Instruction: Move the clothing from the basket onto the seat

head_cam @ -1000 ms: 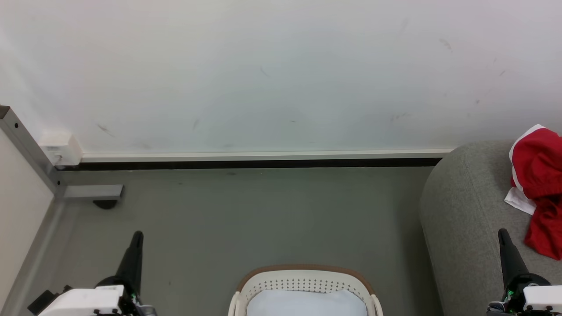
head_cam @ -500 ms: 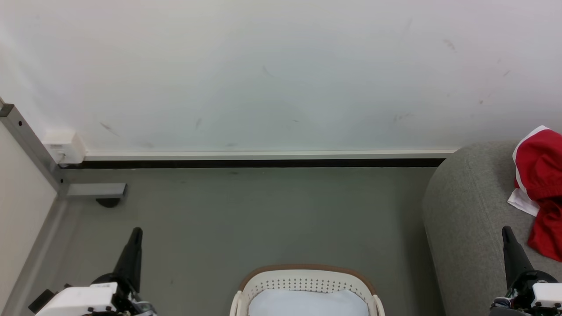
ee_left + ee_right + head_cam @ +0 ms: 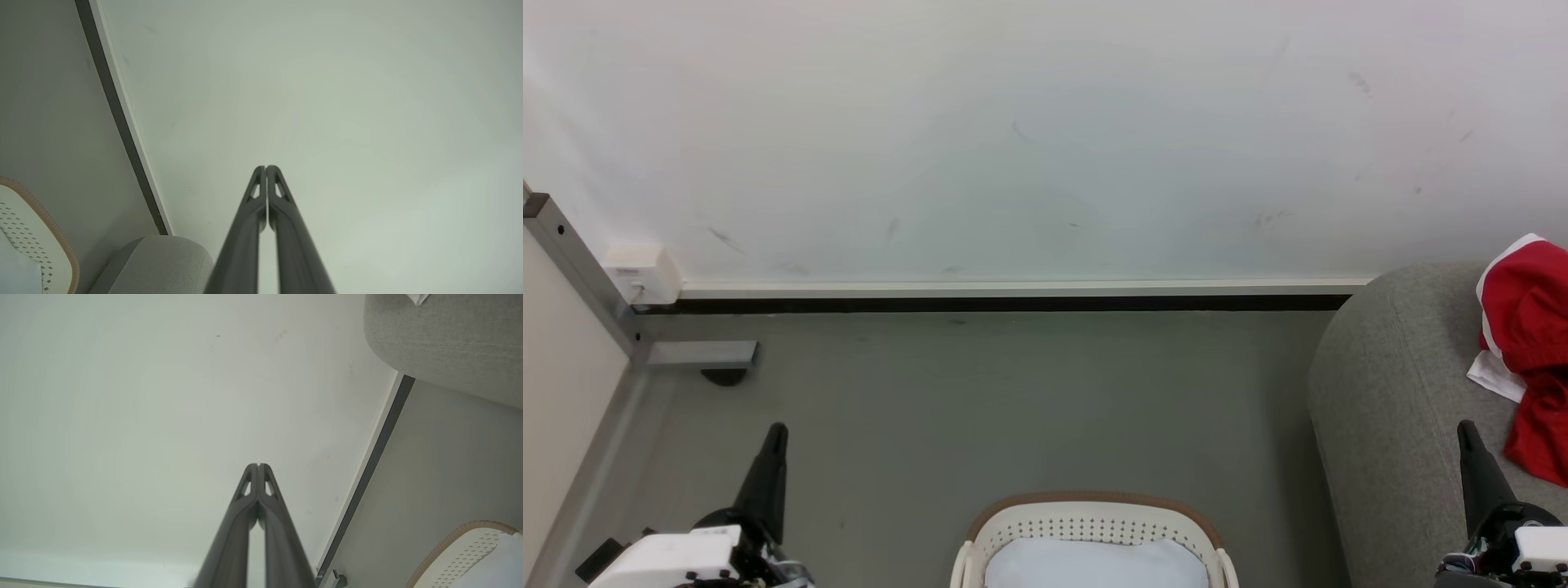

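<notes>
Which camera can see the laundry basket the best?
The head view: the basket sits at the bottom middle, showing its brown rim, holey back wall and a pale cloth inside. The left wrist view has a slice of basket at its lower left; the right wrist view has a slice at its lower right.

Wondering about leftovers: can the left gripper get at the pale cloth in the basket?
Probably yes: the cloth lies uncovered in the open basket, beside the left gripper, nothing between. The shut gripper must open first.
</notes>
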Robot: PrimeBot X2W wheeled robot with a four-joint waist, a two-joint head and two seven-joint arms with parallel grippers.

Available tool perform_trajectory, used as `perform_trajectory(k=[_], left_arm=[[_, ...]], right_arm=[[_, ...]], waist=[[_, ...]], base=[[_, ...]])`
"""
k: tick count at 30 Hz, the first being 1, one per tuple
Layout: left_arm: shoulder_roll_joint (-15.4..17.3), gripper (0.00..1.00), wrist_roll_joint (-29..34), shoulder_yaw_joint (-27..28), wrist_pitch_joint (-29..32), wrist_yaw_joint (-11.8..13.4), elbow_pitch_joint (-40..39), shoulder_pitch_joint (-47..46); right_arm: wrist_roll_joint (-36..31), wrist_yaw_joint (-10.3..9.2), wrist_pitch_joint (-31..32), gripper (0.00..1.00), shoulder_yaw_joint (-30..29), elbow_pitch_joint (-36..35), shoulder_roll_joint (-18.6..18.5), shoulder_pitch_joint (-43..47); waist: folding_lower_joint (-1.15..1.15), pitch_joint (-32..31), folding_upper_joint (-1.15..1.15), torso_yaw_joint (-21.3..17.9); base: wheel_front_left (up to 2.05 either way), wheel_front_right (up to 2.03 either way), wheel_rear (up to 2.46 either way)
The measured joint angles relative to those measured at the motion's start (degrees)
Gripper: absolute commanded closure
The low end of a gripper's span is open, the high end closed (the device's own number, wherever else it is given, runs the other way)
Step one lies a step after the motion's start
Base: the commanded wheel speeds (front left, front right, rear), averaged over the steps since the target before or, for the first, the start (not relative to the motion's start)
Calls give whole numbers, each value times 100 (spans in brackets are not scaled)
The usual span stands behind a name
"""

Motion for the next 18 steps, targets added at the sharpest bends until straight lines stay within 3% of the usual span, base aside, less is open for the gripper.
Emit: perform_trajectory(k=[18], left_arm=[[1,100,-1,0,1,0,-2,-1]], right_arm=[[183,0,-149,100,179,-58,-144,-2]], waist=[[0,2,0,0]], base=[[0,0,0]])
